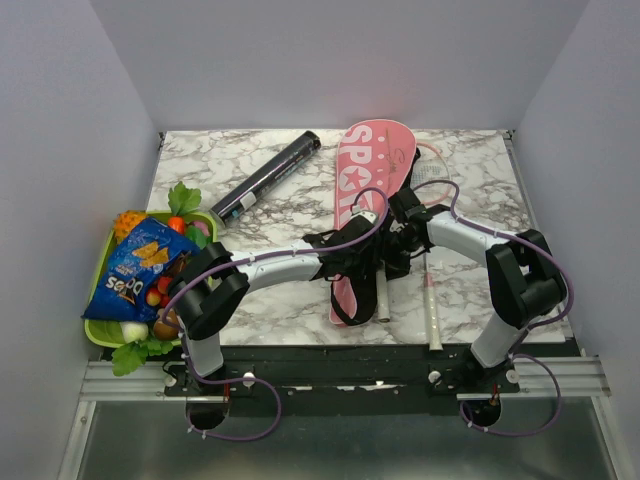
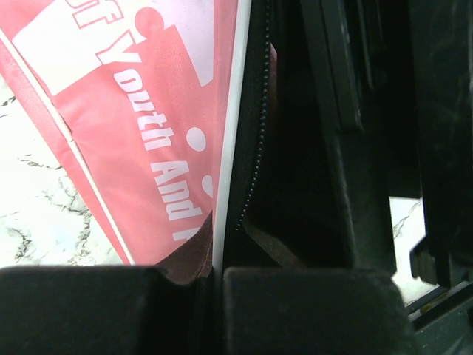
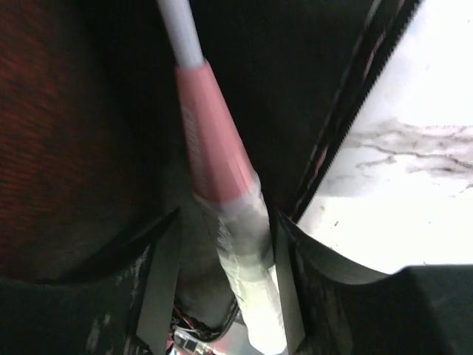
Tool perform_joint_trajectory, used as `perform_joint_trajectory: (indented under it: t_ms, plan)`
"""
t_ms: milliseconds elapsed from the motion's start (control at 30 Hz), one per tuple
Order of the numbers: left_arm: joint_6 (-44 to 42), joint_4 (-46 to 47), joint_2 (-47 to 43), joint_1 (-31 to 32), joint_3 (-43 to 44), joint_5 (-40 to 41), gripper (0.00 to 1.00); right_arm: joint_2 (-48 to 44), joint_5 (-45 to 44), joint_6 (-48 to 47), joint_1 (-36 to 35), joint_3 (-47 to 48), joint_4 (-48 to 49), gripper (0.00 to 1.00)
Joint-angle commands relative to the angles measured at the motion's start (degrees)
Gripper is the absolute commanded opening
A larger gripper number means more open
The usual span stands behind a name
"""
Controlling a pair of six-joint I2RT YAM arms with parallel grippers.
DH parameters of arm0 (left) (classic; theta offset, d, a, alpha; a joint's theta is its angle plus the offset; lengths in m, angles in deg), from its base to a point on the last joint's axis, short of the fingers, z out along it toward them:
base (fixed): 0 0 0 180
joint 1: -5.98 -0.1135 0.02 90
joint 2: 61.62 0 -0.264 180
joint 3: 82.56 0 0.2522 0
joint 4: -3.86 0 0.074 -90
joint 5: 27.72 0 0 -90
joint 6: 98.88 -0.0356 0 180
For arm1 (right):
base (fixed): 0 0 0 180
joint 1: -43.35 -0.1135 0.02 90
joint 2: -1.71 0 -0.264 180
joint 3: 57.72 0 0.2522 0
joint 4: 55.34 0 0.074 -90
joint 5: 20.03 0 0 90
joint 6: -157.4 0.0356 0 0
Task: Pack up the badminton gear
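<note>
Packing about half begun. On the desk (image 1: 480,170), the pink bag (image 1: 365,165) lies centrally, its open edge pinched in my left end effector (image 2: 218,277). The black tube (image 1: 265,178) lies outside it, unpacked. One racket (image 3: 214,140) enters the bag; my right end effector (image 3: 225,251) straddles its handle, jaws apart. The second racket (image 1: 431,300) waits alongside.

Flat, unzipped pink bag (image 1: 360,185) lettered "SPORT"; black tube (image 1: 268,177) slanting, left of bag; white-handled racket (image 3: 214,140) partly inside bag; second racket (image 1: 431,300) just right.
</note>
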Motion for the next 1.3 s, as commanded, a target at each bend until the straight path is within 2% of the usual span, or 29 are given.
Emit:
perform_joint_trajectory:
  t_ms: [0, 100, 167, 200, 300, 567, 900, 1067, 1267]
  plan:
    - [0.1, 2.3, -1.6, 1.1, -0.3, -4.1, 0.08, -1.6, -2.8, 1.1, 0.4, 0.2, 8.0, 0.62]
    - [-0.1, 2.3, -1.7, 1.1, -0.4, -3.7, 0.11, -4.4, -4.2, 0.7, 0.4, -1.0, 7.0, 0.63]
    - [-0.1, 2.3, -1.8, 1.1, -0.7, -3.4, 0.19, -5.6, -5.1, 0.2, 0.4, -1.9, 5.9, 0.63]
    - [-0.1, 2.6, -1.8, 1.1, -0.9, -3.4, 0.27, -6.7, -5.2, 0.1, 0.4, -3.0, 5.7, 0.63]
    - [-0.1, 3.2, -1.8, 1.1, -1.1, -3.3, 0.34, -8.0, -5.1, -0.5, 0.5, -5.0, 5.7, 0.63]
    - [-0.1, 2.9, -1.4, 1.1, 0.4, -2.4, 0.34, -10.7, -4.0, -0.1, 0.4, -11.4, 8.3, 0.61]
    - [-0.3, 1.8, -0.8, 1.1, 2.2, -1.5, 0.34, -16.7, -7.4, -0.4, 0.4, -16.7, 6.7, 0.60]
    - [-0.1, 1.7, -0.7, 1.1, 2.1, -0.6, 0.34, -21.0, -7.1, 0.1, 0.3, -19.0, 5.7, 0.60]
    - [0.7, 2.5, -0.4, 1.1, 1.9, -0.6, 0.34, -21.7, -5.1, 1.1, 0.4, -23.1, 8.4, 0.59]
